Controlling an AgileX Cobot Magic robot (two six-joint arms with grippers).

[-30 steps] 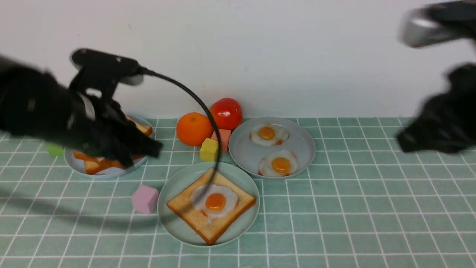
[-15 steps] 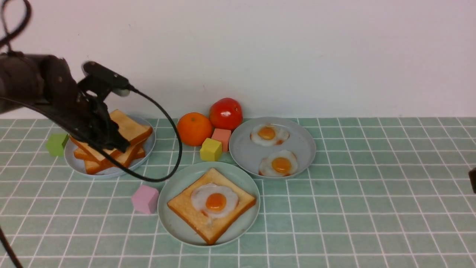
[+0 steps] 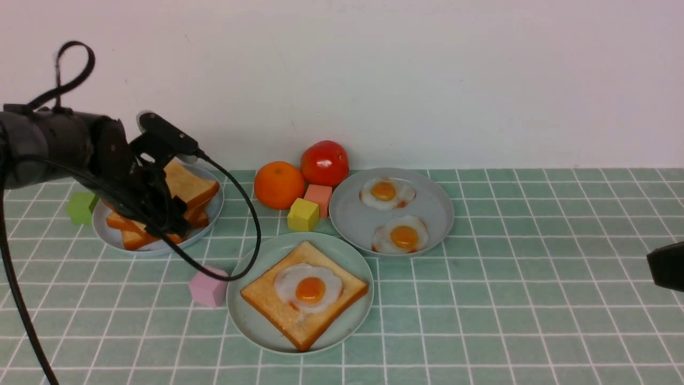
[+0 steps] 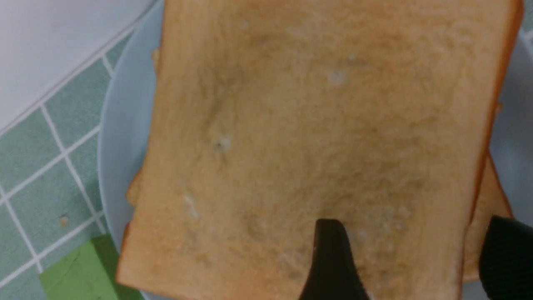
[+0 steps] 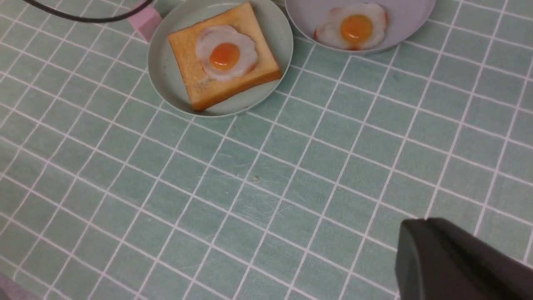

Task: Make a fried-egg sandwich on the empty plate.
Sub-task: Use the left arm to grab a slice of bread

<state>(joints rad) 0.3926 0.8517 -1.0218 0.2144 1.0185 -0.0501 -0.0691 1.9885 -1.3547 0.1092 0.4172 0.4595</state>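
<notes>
The left gripper (image 3: 170,218) hangs over the pile of toast (image 3: 191,186) on the grey-blue plate (image 3: 212,225) at the far left. Its fingers (image 4: 333,258) are spread apart and grip nothing: one is above the top slice, the other just past that slice's crust edge. The mint-green plate (image 3: 246,315) sits near centre and holds one toast slice (image 3: 264,297) with a fried egg (image 3: 309,289) lying uncovered on it. The right gripper (image 3: 665,264) is closed and empty, low at the right edge, well apart from the plates.
</notes>
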